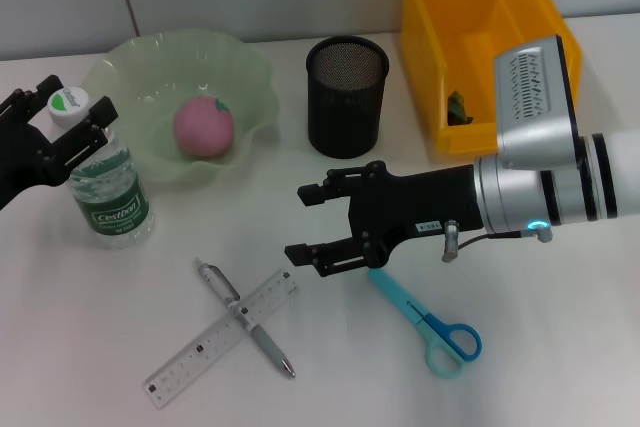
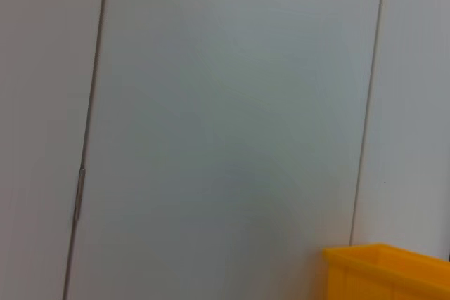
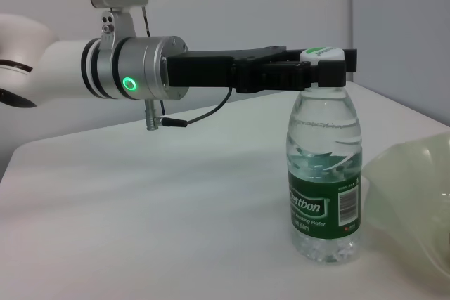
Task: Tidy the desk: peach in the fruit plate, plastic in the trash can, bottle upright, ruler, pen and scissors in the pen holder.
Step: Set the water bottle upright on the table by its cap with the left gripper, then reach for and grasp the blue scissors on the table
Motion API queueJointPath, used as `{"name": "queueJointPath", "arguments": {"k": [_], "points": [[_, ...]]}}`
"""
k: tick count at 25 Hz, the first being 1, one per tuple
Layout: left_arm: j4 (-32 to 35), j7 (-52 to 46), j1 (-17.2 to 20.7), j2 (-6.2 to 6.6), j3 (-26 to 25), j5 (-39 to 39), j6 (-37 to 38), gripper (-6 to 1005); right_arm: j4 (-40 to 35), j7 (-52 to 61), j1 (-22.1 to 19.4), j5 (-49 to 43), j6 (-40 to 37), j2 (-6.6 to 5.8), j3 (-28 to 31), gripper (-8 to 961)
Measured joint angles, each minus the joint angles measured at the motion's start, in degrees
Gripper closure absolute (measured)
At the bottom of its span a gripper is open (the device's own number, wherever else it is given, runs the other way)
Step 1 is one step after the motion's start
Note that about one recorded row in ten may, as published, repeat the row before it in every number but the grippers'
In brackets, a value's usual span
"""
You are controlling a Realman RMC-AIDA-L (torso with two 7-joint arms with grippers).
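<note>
A white surface (image 1: 560, 367) is backing onto a pale panelled wall (image 2: 232, 103). The bottle (image 1: 103, 184) is standing upright near its left edge, the left pincer (image 1: 62, 127) sitting spread around the cap without clearly gripping. The peach (image 1: 204, 128) is lying in the green plate (image 1: 250, 72). The right pincer (image 1: 308, 224) is hovering wide open and empty above the ruler (image 1: 215, 340), crossed pen (image 1: 247, 319) and scissors (image 1: 430, 325). The mesh holder (image 1: 346, 95) and yellow bin (image 1: 470, 37) are standing behind.

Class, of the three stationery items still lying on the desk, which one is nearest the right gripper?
The blue-handled scissors, just under the right gripper. The pen and the ruler lie crossed farther to the robot's left.
</note>
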Motion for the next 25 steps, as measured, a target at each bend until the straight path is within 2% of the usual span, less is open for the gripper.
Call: {"name": "queueJointPath", "arguments": {"k": [3, 6, 17, 25], "points": [[0.00, 0.06, 0.09, 0.00, 0.02, 0.00, 0.14, 324, 0.00, 0.05, -0.02, 0.00, -0.05, 0.00, 0.00, 185], [-0.01, 0.00, 0.21, 0.00, 0.02, 0.00, 0.61, 137, 0.00, 0.19, -0.04, -0.09, -0.11, 0.00, 0.00, 185], [0.82, -1.51, 1.70, 0.35, -0.16, 0.06, 4.24, 136, 0.00, 0.80, -0.05, -0.70, -0.19, 0.00, 0.16, 184], [9.64, -12.36, 8.05, 1.43, 0.30, 0.80, 14.28, 137, -0.43, 0.94, -1.05, -0.34, -0.69, 0.01, 1.41, 184]]}}
